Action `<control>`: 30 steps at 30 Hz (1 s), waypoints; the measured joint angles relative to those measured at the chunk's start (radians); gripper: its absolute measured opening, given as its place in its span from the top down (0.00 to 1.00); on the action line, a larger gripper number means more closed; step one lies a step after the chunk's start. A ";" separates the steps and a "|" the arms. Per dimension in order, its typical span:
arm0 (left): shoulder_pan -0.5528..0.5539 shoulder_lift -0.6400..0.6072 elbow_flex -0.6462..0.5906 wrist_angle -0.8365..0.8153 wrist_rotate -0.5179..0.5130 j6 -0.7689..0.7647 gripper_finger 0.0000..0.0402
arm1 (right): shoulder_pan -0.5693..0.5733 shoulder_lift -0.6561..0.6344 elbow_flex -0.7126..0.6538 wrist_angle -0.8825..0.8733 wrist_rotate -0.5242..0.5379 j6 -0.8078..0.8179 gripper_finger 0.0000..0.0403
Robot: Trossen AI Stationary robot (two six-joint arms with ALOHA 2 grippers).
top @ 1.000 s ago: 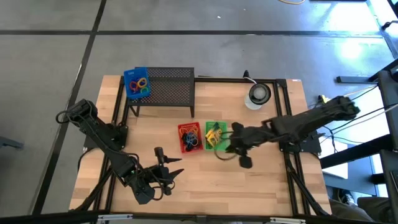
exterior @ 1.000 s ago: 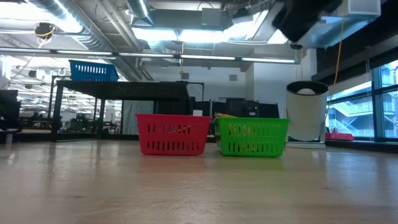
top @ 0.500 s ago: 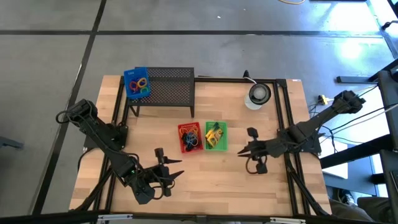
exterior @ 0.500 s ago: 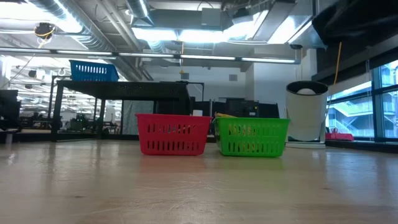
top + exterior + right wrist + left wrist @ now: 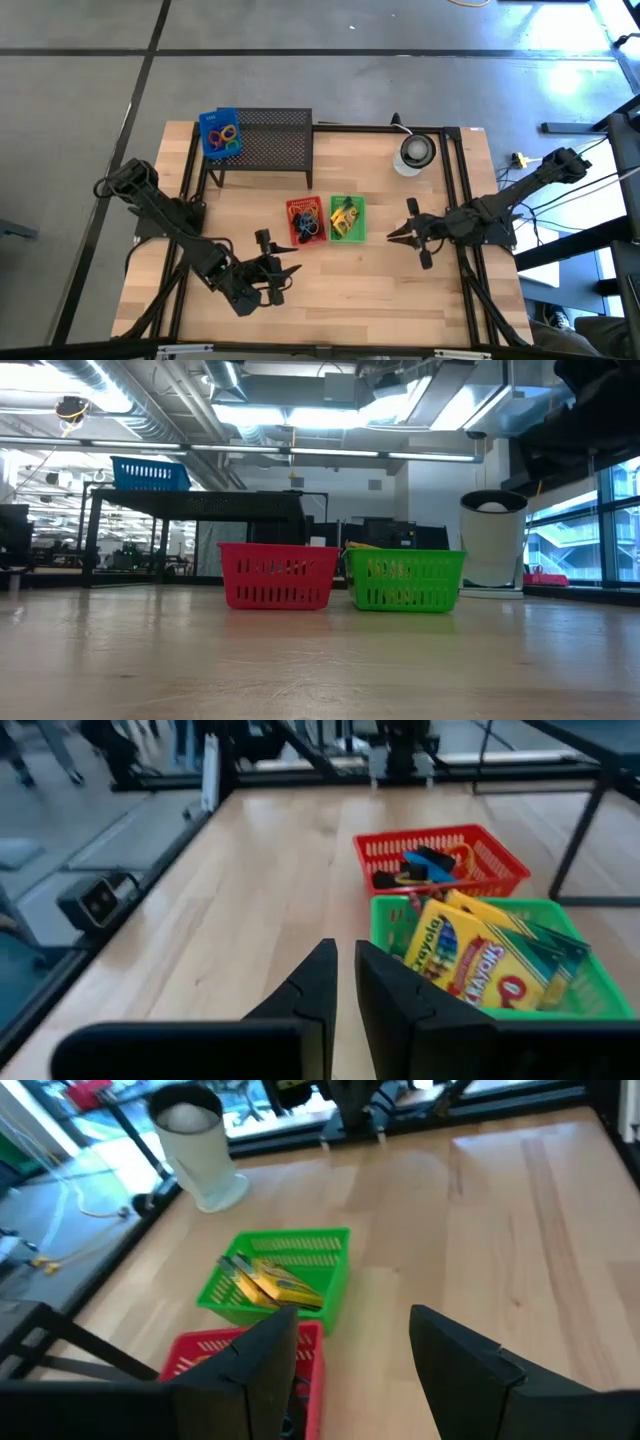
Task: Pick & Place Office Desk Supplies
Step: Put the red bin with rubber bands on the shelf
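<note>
Crayon boxes (image 5: 470, 960): two light, stiff cardboard packs tilted in the green basket (image 5: 585, 995) just ahead of the empty, closed right tool (image 5: 345, 982); likely best pinched across a narrow upper edge; left tool (image 5: 345, 1345) open, empty.

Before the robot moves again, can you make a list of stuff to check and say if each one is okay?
1. Crayon boxes sit inside the green basket: ok.
2. Red basket holds clips and bands, upright beside the green one: ok.
3. Right gripper is shut, empty and clear of the baskets: ok.
4. Left gripper is open, holding nothing, at the table's near side: ok.
5. Blue basket sits on the black rack: ok.
6. Loose supplies left on the table: none seen, ok.
</note>
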 joint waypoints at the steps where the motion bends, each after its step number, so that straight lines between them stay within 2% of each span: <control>1: 0.006 0.000 0.000 0.000 0.022 0.000 0.53 | 0.000 -0.008 -0.019 0.032 -0.004 -0.001 0.90; 5: 0.026 0.000 0.000 0.000 0.080 0.000 0.53 | 0.001 -0.031 -0.088 0.135 -0.005 -0.014 0.90; 9: 0.038 0.000 0.000 0.000 0.096 0.000 0.53 | 0.001 -0.046 -0.133 0.188 0.003 -0.006 0.90; 26: 0.064 0.000 0.000 0.001 0.095 -0.003 0.53 | 0.001 -0.047 -0.146 0.189 0.002 -0.010 0.90; 30: 0.064 0.000 0.000 0.001 0.118 -0.003 0.53 | 0.001 -0.046 -0.197 0.223 0.014 0.026 0.90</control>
